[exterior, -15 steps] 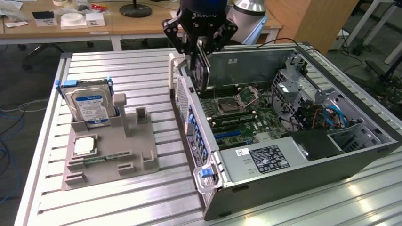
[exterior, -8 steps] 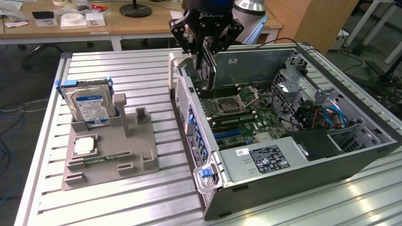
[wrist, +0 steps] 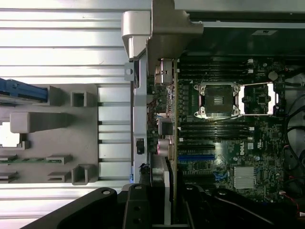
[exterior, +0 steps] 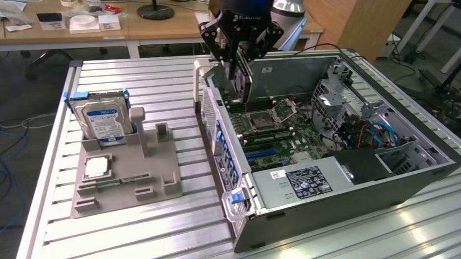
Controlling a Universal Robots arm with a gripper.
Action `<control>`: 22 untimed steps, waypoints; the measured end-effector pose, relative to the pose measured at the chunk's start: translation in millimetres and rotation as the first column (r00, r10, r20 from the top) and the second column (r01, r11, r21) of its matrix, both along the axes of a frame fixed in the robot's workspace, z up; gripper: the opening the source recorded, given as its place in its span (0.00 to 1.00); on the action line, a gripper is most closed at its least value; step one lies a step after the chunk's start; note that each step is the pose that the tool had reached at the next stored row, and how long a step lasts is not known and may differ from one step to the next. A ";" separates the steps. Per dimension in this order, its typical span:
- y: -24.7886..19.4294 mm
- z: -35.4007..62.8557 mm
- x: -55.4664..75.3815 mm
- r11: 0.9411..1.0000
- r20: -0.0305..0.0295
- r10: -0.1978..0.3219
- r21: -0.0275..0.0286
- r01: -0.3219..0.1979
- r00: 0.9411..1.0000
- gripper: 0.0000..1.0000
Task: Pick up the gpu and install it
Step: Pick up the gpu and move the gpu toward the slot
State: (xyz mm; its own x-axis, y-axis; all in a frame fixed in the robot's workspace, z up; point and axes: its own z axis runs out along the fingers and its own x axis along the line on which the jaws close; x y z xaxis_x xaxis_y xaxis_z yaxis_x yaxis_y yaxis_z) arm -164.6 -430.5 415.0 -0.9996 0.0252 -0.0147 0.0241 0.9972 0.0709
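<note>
My gripper point(exterior: 238, 56) hangs over the open computer case point(exterior: 346, 194), shut on the gpu point(exterior: 238, 83). The gpu is a thin dark card held vertically, edge-on, with its lower edge well above the motherboard point(exterior: 277, 127) near the case's rear wall. In the wrist view the gpu point(wrist: 166, 129) runs as a narrow strip away from my gripper point(wrist: 164, 202), with its metal bracket point(wrist: 162, 28) at the far end. It lies beside the CPU socket point(wrist: 217, 100) and the blue slots point(wrist: 196, 156).
A grey fixture point(exterior: 155, 162) on the slatted aluminium table point(exterior: 129, 232) holds a hard drive point(exterior: 104, 121) with a blue-white label, a CPU point(exterior: 96, 167) and a memory stick point(exterior: 119, 182). A power supply point(exterior: 303, 183) and blue cables point(exterior: 378, 132) sit inside the case.
</note>
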 end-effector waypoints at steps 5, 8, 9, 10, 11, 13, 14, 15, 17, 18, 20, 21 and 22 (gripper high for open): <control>0.0 0.0 5.0 1.000 0.000 0.000 0.000 0.000 1.000 0.28; 0.0 0.0 7.9 1.000 0.000 0.000 0.000 0.000 1.000 0.28; 0.0 0.0 8.8 1.000 0.000 0.000 0.000 0.000 1.000 0.28; 0.0 0.0 9.7 1.000 0.000 0.000 0.000 0.000 1.000 0.28; 0.0 0.0 10.5 1.000 0.000 0.000 0.000 0.000 1.000 0.28; 0.0 0.0 12.0 1.000 0.000 0.000 0.000 0.000 1.000 0.28; 0.0 0.0 12.7 1.000 0.000 0.000 0.000 0.000 1.000 0.28; 0.0 0.0 13.5 1.000 0.000 0.000 0.000 0.000 1.000 0.28; 0.0 -0.1 15.5 1.000 0.000 0.000 0.000 0.000 1.000 0.28; 0.0 -0.1 16.6 1.000 0.000 0.000 0.000 0.000 1.000 0.28; 0.0 -0.1 18.8 1.000 0.000 0.000 0.000 0.000 1.000 0.28; 0.0 -0.1 19.9 1.000 0.000 0.000 0.000 0.000 1.000 0.28; 0.0 -0.1 21.1 1.000 0.000 0.000 0.000 0.000 1.000 0.28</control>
State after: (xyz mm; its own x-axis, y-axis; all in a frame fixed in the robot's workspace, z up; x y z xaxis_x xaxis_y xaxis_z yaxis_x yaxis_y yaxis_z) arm -143.4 -430.5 414.9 -0.9996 0.0252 -0.0146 0.0241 0.9972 0.0708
